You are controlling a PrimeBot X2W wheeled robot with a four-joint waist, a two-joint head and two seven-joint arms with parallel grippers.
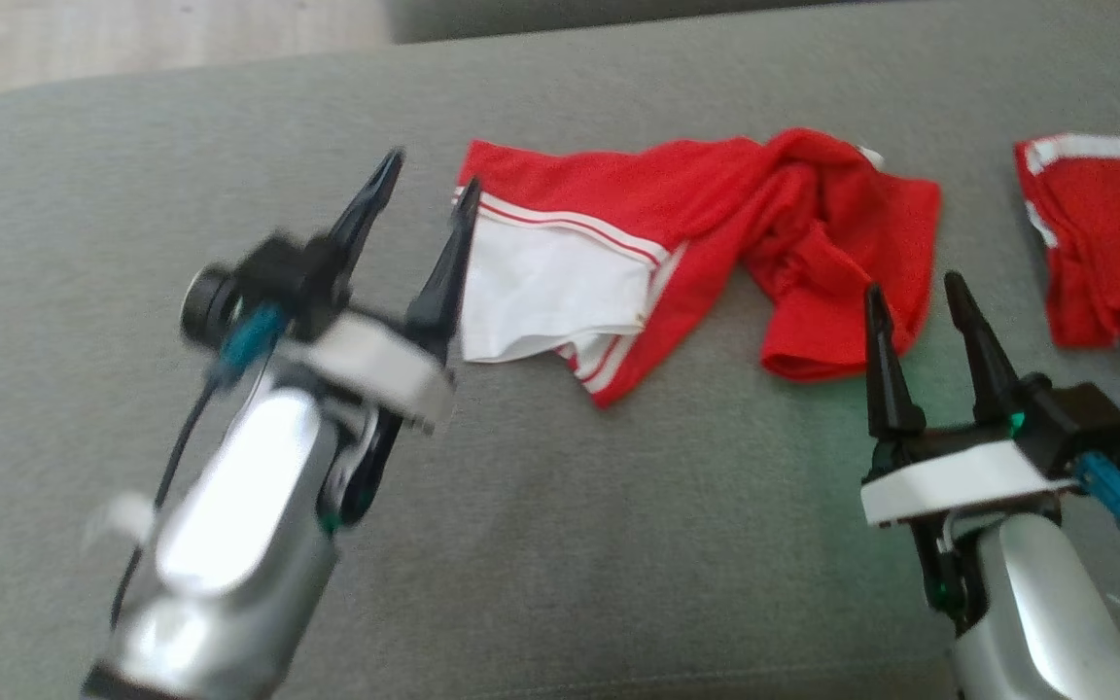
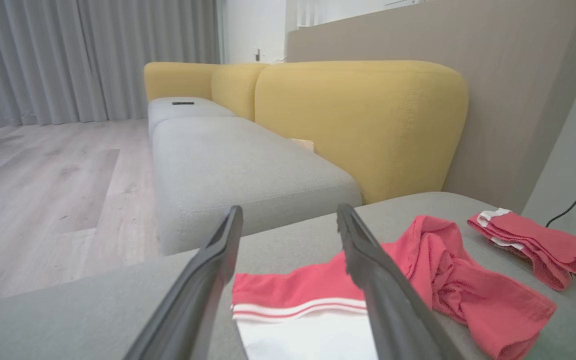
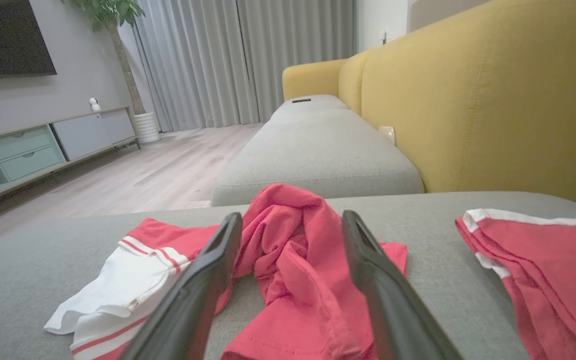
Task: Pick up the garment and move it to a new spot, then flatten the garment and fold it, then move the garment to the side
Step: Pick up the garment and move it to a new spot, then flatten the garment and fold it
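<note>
on cushion (image 1: 560, 544) — 2 garments (image 1: 618, 209) (image 1: 1114, 243) w/ 2 pincers (image 1: 433, 170) (image 1: 913, 284)

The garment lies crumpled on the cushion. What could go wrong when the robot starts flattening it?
The garment is twisted at its red end; pulling both ends may tighten the bunch. The second garment lies close by on the right; the right gripper might drag it. The left gripper, jaws open, may pinch only the top layer.

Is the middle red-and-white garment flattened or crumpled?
Crumpled: the garment lies twisted and bunched at its red end on the grey cushion.
</note>
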